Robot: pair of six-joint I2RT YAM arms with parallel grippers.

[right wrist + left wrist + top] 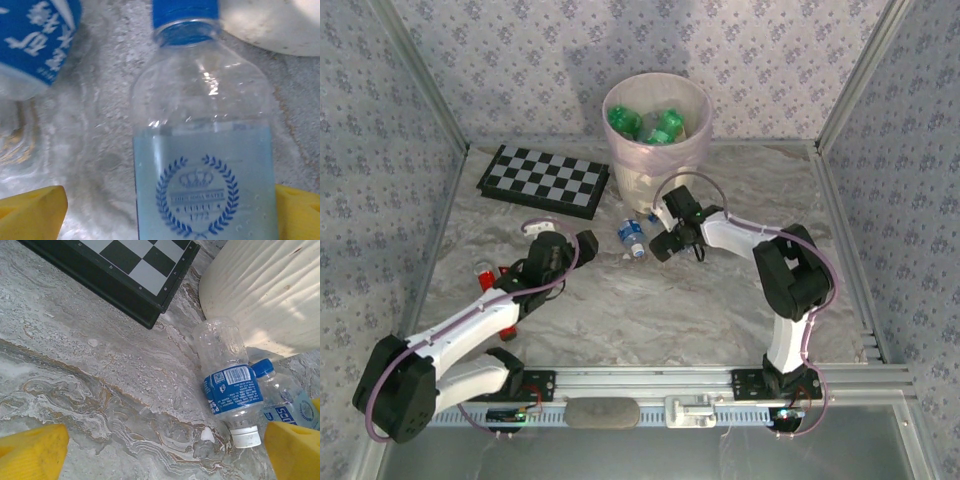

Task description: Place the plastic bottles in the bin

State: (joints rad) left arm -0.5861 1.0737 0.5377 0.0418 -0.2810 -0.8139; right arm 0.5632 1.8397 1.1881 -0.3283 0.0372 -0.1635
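Jaws gape wide on both sides: the right gripper (pixel 165 214) straddles a clear blue-capped bottle (pixel 200 125) beside the bin (pixel 270 25); the left gripper (pixel 162 452) hovers near a white-capped bottle (pixel 227 375).

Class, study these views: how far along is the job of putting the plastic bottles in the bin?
Done: green bottles lie in the bin. In hand: the open right claw straddles a blue-capped bottle on the table, not yet gripped. Left: that bottle and the white-capped bottle beside it, both lying by the bin's base, and the red-labelled bottle by the left arm.
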